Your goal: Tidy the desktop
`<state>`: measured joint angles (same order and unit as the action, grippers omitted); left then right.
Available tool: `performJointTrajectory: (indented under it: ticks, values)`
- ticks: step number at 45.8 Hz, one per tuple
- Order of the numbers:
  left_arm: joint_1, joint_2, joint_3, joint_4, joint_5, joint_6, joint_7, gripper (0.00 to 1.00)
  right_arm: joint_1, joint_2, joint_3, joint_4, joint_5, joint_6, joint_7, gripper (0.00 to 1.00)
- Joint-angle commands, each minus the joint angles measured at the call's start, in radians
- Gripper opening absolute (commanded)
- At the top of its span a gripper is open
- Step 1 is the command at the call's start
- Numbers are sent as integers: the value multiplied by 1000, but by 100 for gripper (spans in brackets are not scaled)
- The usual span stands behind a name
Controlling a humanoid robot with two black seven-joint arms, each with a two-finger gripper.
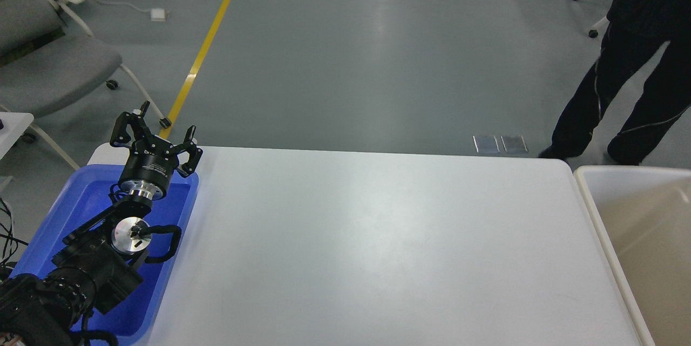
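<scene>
Desktop (378,238) partly cut off; left hand (156,133) spread wide over blue tray (178,238).

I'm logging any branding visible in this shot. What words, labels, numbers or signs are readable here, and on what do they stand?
None can be read.
Left claw: a small pale label on its black body, too small and blurred to read.
Desktop, blue tray and beige bin: no text visible.
Floor: a yellow line, with no lettering.
</scene>
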<state>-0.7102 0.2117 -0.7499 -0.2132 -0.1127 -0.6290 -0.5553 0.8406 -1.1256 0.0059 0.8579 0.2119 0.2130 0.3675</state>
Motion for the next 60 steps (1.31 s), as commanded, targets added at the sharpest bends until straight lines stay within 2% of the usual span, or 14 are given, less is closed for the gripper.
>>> performJointTrajectory:
  ticks: [1, 14, 24, 28, 32, 56, 58, 60]
  values:
    - [0, 0, 0, 0, -1, -1, 0, 100, -227, 230, 166, -311, 72, 51, 8, 0]
    - [0, 0, 0, 0, 1, 0, 0, 100, -298, 457, 218, -629, 70, 103, 4, 0]
    - [0, 0, 0, 0, 1, -1, 0, 100, -327, 582, 221, -789, 72, 83, 1, 0]
    - [0, 0, 0, 0, 1, -1, 0, 100, -327, 635, 221, -853, 73, 54, -25, 0]
    - [0, 0, 0, 0, 1, 0, 0, 100, -327, 659, 220, -862, 72, 7, -51, 0]
    - [0, 0, 0, 0, 1, 0, 0, 100, -328, 675, 210, -862, 58, -27, -56, 0]
    - [0, 0, 0, 0, 1, 0, 0, 100, -327, 675, 213, -862, 58, -27, -61, 17]
    - [0, 0, 0, 0, 1, 0, 0, 100, -327, 673, 212, -862, 60, -27, -61, 48]
